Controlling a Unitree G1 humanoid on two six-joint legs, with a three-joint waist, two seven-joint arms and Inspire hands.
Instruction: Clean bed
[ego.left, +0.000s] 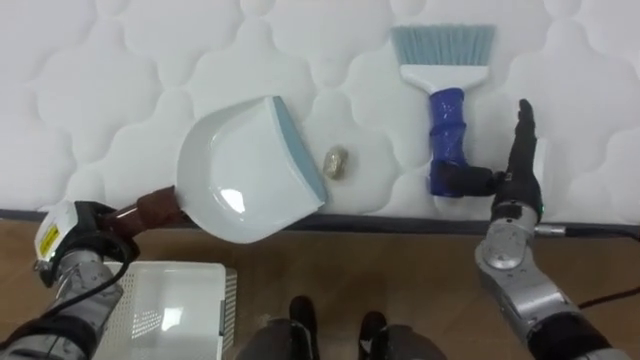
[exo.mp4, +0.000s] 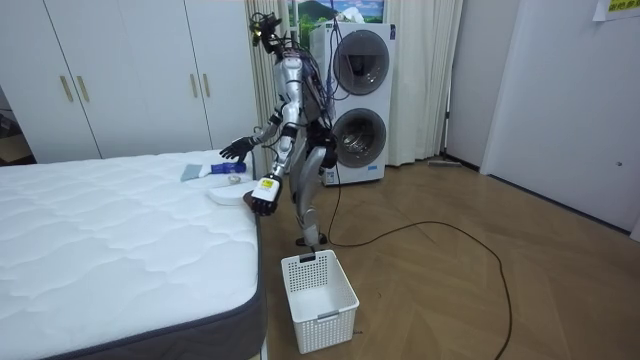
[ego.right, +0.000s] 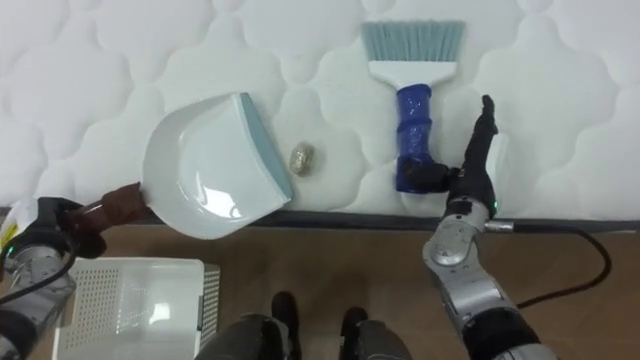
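Note:
A white dustpan (ego.left: 250, 165) with a pale blue lip rests tilted on the white quilted mattress (ego.left: 120, 90) near its edge. My left hand (ego.left: 85, 235) is shut on its brown handle (ego.left: 155, 208), just off the bed. A small beige crumpled lump (ego.left: 335, 161) lies on the mattress right of the pan's lip. Further right lies a brush (ego.left: 447, 130) with a blue handle, its pale bristles pointing away from me. My right hand (ego.left: 520, 165) stands open beside the handle's near end, fingers straight, thumb touching that end.
A white plastic basket (ego.left: 175, 305) stands on the wooden floor below my left hand, close to the bed's dark edge (ego.left: 400, 226). In the room view I stand bent at the bed's side, the basket (exo.mp4: 318, 300) nearby, stacked washing machines (exo.mp4: 360, 100) behind me.

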